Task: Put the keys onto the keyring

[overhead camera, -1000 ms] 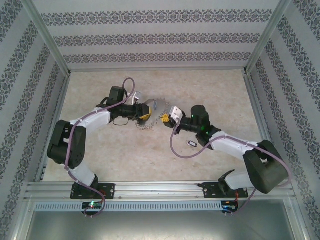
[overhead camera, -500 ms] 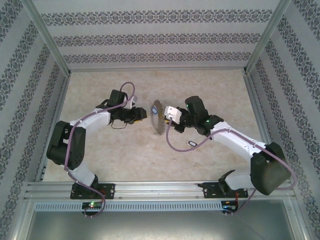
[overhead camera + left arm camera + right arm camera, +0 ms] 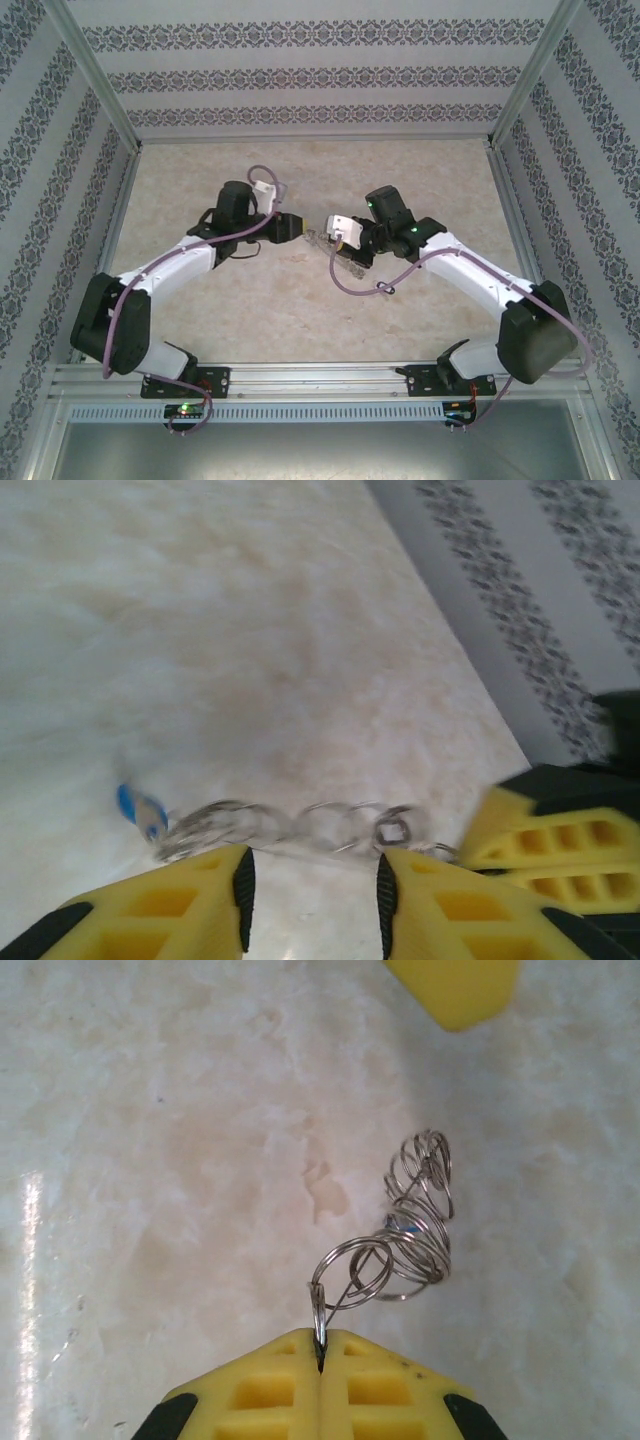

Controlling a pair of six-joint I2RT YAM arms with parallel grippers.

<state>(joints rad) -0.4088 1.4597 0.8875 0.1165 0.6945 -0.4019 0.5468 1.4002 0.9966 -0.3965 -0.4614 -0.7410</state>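
Observation:
The keyring [image 3: 418, 1222] is a bunch of thin silvery wire loops. It hangs just above the table from my right gripper [image 3: 320, 1345], which is shut on its nearest loop. A speck of blue shows inside the coils. From above, the keyring [image 3: 330, 243] spans the gap between my right gripper [image 3: 343, 236] and my left gripper [image 3: 297, 228]. In the left wrist view the loops [image 3: 300, 826] run across just beyond the fingertips of the left gripper [image 3: 312, 868], which is open with nothing between the pads. A blue-headed key [image 3: 141, 811] dangles at the chain's left end.
A small loose key [image 3: 383, 288] lies on the marbled table [image 3: 260, 310], partly under the right arm's purple cable. The right gripper's yellow fingers [image 3: 560, 840] sit close on the right of the left wrist view. Patterned walls ring the table.
The right gripper has swung the keyring. The left gripper has risen a little beside the hanging loops, and its jaws widened then narrowed a little.

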